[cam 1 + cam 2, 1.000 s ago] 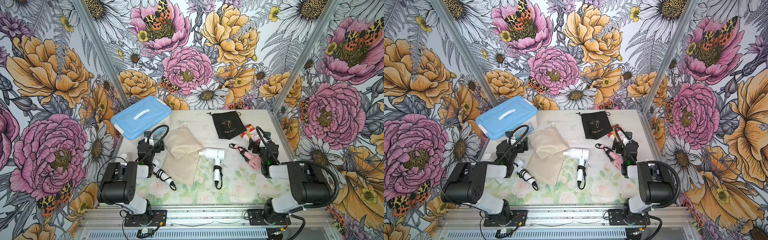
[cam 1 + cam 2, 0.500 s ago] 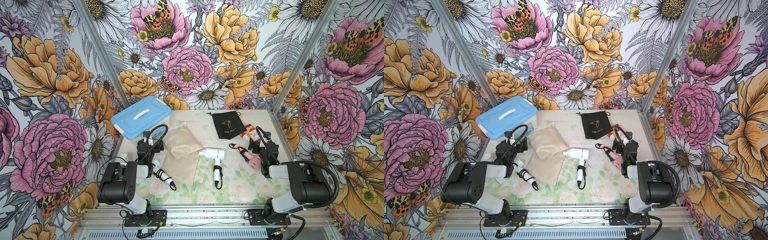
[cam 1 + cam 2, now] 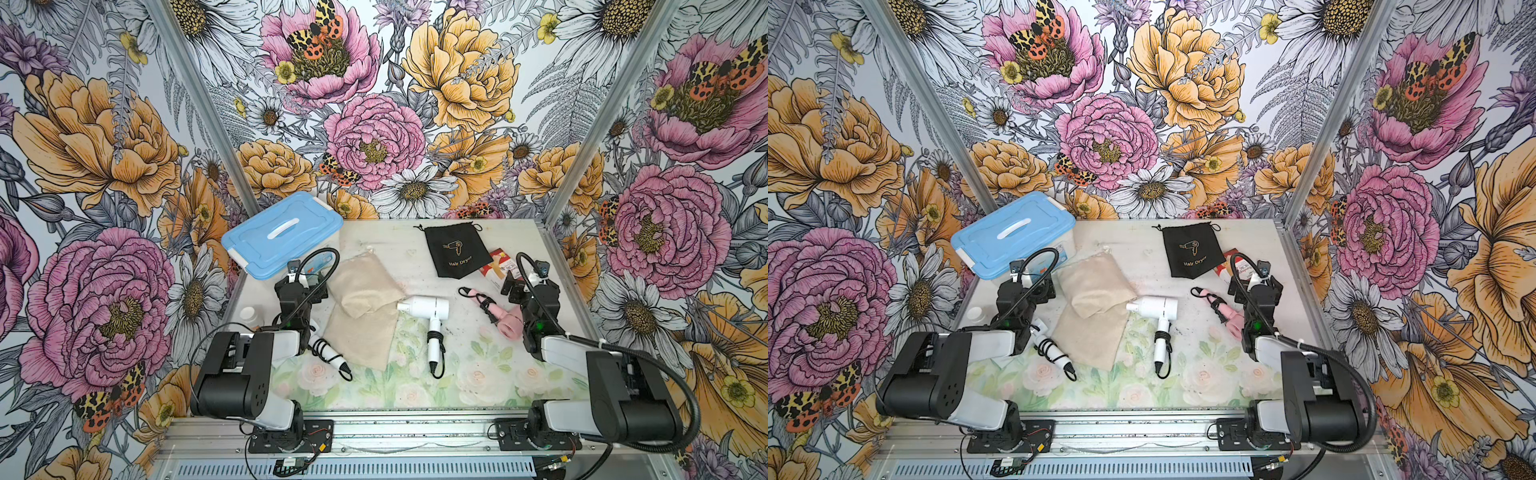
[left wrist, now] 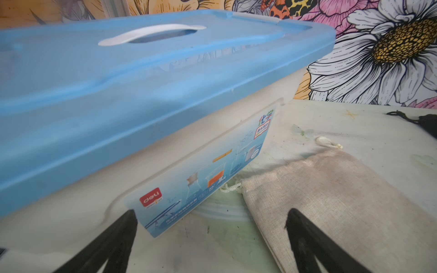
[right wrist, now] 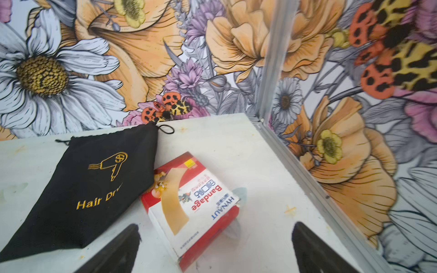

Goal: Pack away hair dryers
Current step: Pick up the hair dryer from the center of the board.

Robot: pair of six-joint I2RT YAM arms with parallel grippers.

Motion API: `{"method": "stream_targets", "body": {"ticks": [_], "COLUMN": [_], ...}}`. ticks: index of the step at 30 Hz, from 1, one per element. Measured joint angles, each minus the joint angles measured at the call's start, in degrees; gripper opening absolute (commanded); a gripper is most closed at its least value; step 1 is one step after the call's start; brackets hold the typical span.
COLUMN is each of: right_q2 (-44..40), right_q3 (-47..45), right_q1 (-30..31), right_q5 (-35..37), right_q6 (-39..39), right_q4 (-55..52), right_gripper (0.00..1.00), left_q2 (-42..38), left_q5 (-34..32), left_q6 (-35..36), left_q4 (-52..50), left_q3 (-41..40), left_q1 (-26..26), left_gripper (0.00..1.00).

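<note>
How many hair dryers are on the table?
3: middle white dryer mid-table, pink dryer beside the right arm, left white dryer partly under the left arm. The blue box could hide more.

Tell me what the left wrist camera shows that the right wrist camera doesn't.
Only left wrist: the blue-lidded storage box and the beige pouch beside it. Only right wrist: the bandage box and the metal corner post. Both: the black pouch, just its edge in the left wrist view, the white table, and open jaws on the left gripper and right gripper, holding nothing.
</note>
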Motion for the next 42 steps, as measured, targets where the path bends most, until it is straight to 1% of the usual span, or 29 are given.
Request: {"method": "stream_targets", "body": {"ticks": [4,7,10,14,17,20,24,29,32,37,42], "right_q2": [-4.79,-7.58,-11.5,-15.87,-17.51,-18.45,-17.35,-13.4,-9.62,-3.69,1.7], "right_q3": [2.82,4.74,5.51,7.54,9.49,11.3,15.5,20.09,21.07,21.07,21.14], "right_q1": [0.07,0.22,0.61,1.66,4.57,10.45,20.68,35.6,42.73,51.76,58.03], "right_q5": [2.03,3.04,3.69,3.28,3.04,3.26,4.76,7.45,8.61,9.31,9.55], "right_q6": [3.41,6.58,10.01,14.86,18.34,21.27,24.52,29.46,32.72,39.36,45.79], "right_q4": [-7.19,-13.11,-18.69,-26.29,-31.93,-38.12,-47.17,-55.65,-59.21,-64.48,-66.4], "right_gripper": [0.99,1.0,0.99,0.96,0.97,0.99,0.99,0.99,0.99,0.94,0.91], "left_q2": [-5.51,-7.41,-7.93,-7.76,-6.12,-4.52,-2.64,-0.28,-0.04,-0.02,-0.02], "left_q5": [-1.51,-2.91,-5.27,-8.31,-9.22,-9.07,-6.36,0.52,4.39,9.49,11.85], "left_q6": [0.24,0.46,0.42,0.39,0.2,-1.18,-4.17,-8.7,-11.5,-14.82,-16.41], "left_q4": [-8.59,-14.53,-19.76,-25.03,-29.88,-34.51,-42.27,-53.66,-59.25,-66.64,-71.93], "left_q3": [4.04,7.04,10.19,12.07,14.51,17.79,24.44,36.89,42.6,47.58,47.84], "left_q1": [-1.42,-4.33,-8.81,-16.46,-20.98,-23.71,-25.0,-25.18,-25.38,-25.46,-25.64], "left_gripper": [0.98,0.98,0.99,0.99,0.99,0.99,0.99,0.99,0.99,0.99,0.99]}}
